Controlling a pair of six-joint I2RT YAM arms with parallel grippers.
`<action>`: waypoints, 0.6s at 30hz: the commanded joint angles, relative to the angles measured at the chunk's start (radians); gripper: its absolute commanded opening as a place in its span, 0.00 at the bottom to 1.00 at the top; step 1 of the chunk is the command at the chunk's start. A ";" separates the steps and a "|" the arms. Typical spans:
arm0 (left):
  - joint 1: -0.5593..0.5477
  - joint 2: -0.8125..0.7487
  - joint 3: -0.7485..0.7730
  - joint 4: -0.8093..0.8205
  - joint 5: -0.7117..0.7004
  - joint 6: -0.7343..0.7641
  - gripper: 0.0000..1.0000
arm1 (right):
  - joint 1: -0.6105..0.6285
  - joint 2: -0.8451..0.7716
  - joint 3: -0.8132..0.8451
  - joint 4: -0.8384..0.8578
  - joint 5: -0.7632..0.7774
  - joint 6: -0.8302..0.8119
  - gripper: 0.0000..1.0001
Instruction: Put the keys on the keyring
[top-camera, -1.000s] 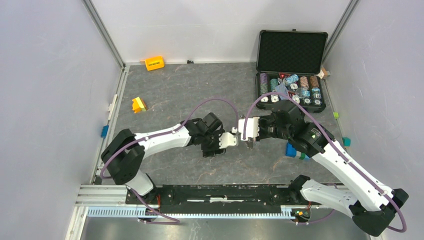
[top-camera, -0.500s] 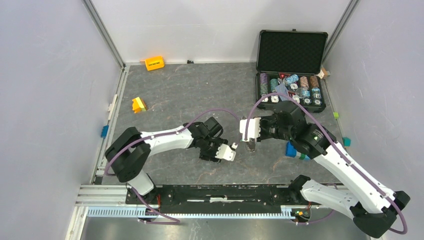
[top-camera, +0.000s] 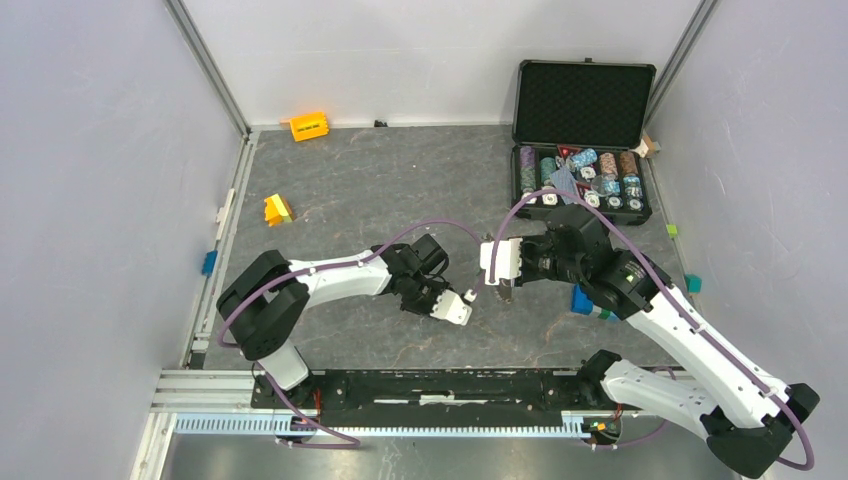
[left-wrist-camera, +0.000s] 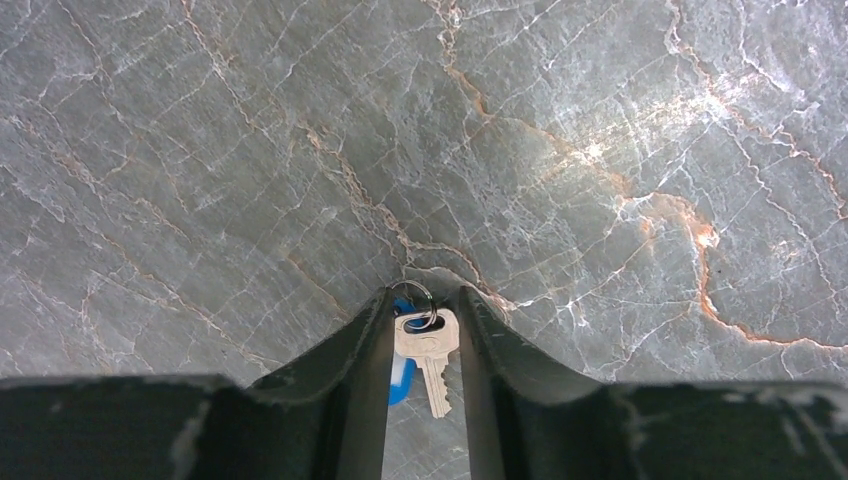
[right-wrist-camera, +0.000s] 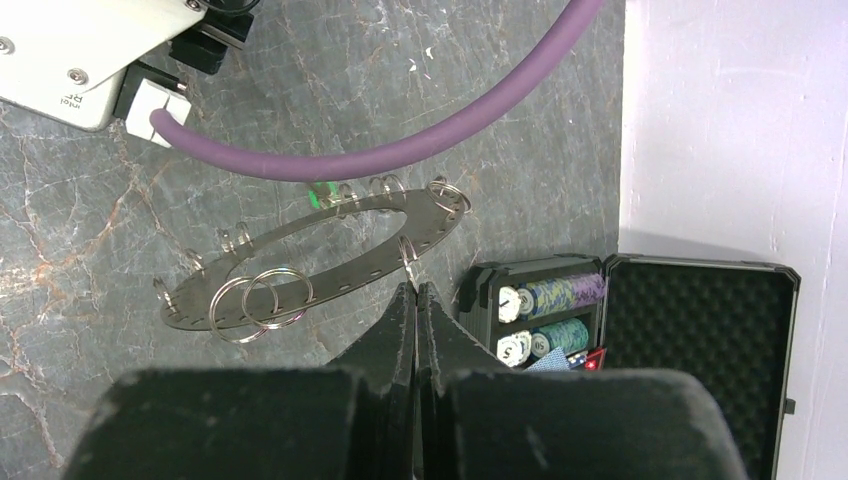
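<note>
In the left wrist view my left gripper (left-wrist-camera: 425, 295) is closing on a small split ring (left-wrist-camera: 415, 300). It carries a silver key (left-wrist-camera: 432, 350) and a blue plastic head (left-wrist-camera: 401, 378) behind it, down at the table. In the top view the left gripper (top-camera: 455, 306) sits below-left of the right gripper (top-camera: 498, 264). My right gripper (right-wrist-camera: 415, 287) is shut, pinching a small ring on the edge of the keyring (right-wrist-camera: 300, 262). The keyring is a dark-grey flat ring with several small split rings. A green bit (right-wrist-camera: 320, 192) shows at its far edge, half hidden by the purple cable (right-wrist-camera: 400, 150).
An open black case (top-camera: 583, 105) with poker chips stands at the back right. Blue and green blocks (top-camera: 586, 301) lie beside the right arm. An orange block (top-camera: 308, 126) and a yellow block (top-camera: 277, 209) lie at the back left. Small cubes sit along the side walls.
My left gripper has lowered to the table, closing on the keys. The right gripper and keyring have hardly moved.
</note>
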 joint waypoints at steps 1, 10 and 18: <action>-0.003 0.016 0.014 0.007 -0.015 0.044 0.34 | -0.004 -0.010 0.007 0.058 0.001 0.008 0.00; -0.003 0.000 0.017 0.029 -0.025 -0.017 0.22 | -0.006 -0.012 0.006 0.056 -0.001 0.010 0.00; -0.003 -0.031 -0.006 0.072 -0.044 -0.073 0.09 | -0.005 -0.009 0.003 0.061 -0.003 0.010 0.00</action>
